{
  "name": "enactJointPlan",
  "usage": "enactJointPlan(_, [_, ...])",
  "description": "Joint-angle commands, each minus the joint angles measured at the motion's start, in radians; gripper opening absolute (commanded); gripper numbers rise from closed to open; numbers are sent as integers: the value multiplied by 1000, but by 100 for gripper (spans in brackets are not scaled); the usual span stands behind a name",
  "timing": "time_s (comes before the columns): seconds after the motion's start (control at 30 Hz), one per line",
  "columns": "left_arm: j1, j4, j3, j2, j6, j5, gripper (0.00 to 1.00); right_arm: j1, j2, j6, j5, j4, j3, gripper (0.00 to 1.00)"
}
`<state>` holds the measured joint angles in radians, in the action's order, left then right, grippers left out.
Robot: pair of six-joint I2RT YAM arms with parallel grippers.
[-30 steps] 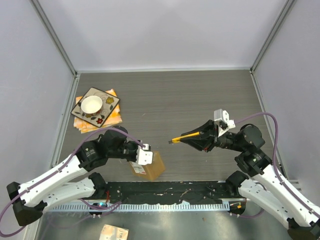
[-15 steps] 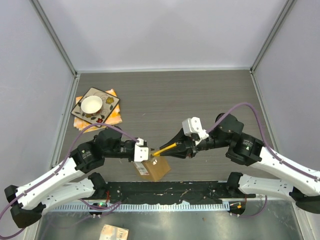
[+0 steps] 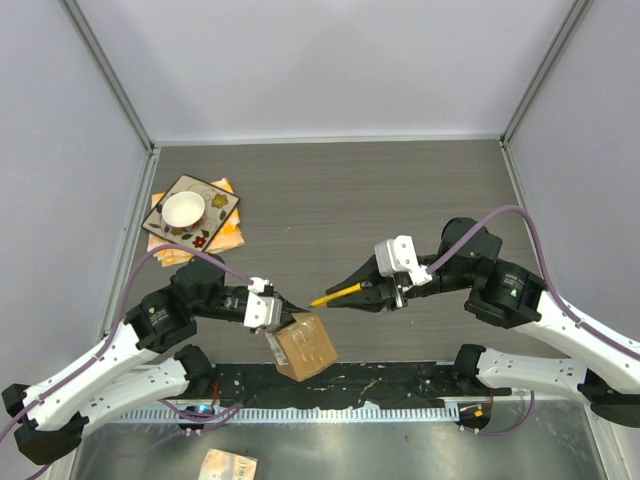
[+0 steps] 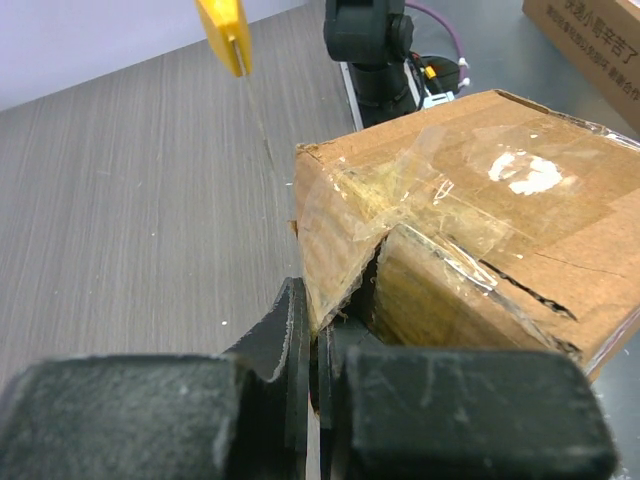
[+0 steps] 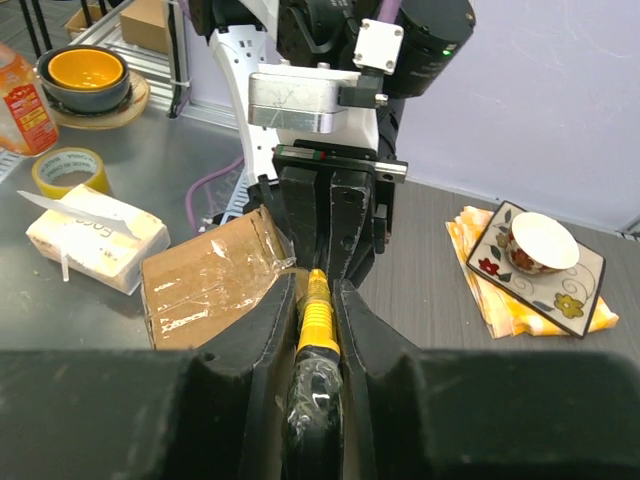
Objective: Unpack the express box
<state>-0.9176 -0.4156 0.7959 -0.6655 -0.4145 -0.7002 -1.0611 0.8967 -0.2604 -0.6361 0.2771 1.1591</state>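
The express box (image 3: 305, 345) shows no writing that I can read. The faces in view are brown cardboard under clear, shiny tape, and one has a white label. The tape is wrinkled at one corner, and on the top the cardboard is torn along a dark, uneven line. The box is held tilted above the near edge of the table (image 3: 400, 190), in front of the left arm, partly over the black rail there.

The left gripper (image 4: 320, 345) has its fingers pressed together and pinches the taped edge of cardboard at the box's corner.

Near this corner is the thin blade of the yellow utility knife (image 3: 335, 294). In the left wrist view a small gap shows between the blade and the box. The right gripper (image 3: 365, 292) is clamped on the handle of the knife, with one finger on each side, and the knife points to the left, toward the box.

Beyond the table edge, the left wrist view shows another carton (image 4: 590, 40) with a line of printed Chinese characters, cut off by the frame. The right wrist view shows a white soft pack (image 5: 95, 235), a roll of tape (image 5: 65, 172) and an orange bottle (image 5: 22, 100). Their print is too small to read.

At the far left of the table, well apart from the box, a flowered plate (image 3: 215, 222) with a white cup (image 3: 184, 209) lies on an orange cloth.
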Motion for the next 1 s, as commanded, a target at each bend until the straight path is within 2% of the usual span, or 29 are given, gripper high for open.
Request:
enactJointPlan(0.0, [5, 67, 6, 6, 8, -58, 0, -4, -4, 15, -88, -65, 42, 1])
enactJointPlan(0.13, [5, 90, -6, 1, 16, -61, 0, -8, 8, 47, -138, -99, 48, 1])
enactJointPlan(0.37, [5, 165, -37, -16, 29, -62, 0, -40, 25, 46, -145, -104, 57, 1])
enactJointPlan(0.63, [5, 181, -41, -20, 29, -67, 0, -71, 68, 33, -137, -105, 68, 1])
enactJointPlan(0.97, [5, 175, -40, -6, 33, -93, 0, -103, 82, 6, -53, -105, 48, 1])
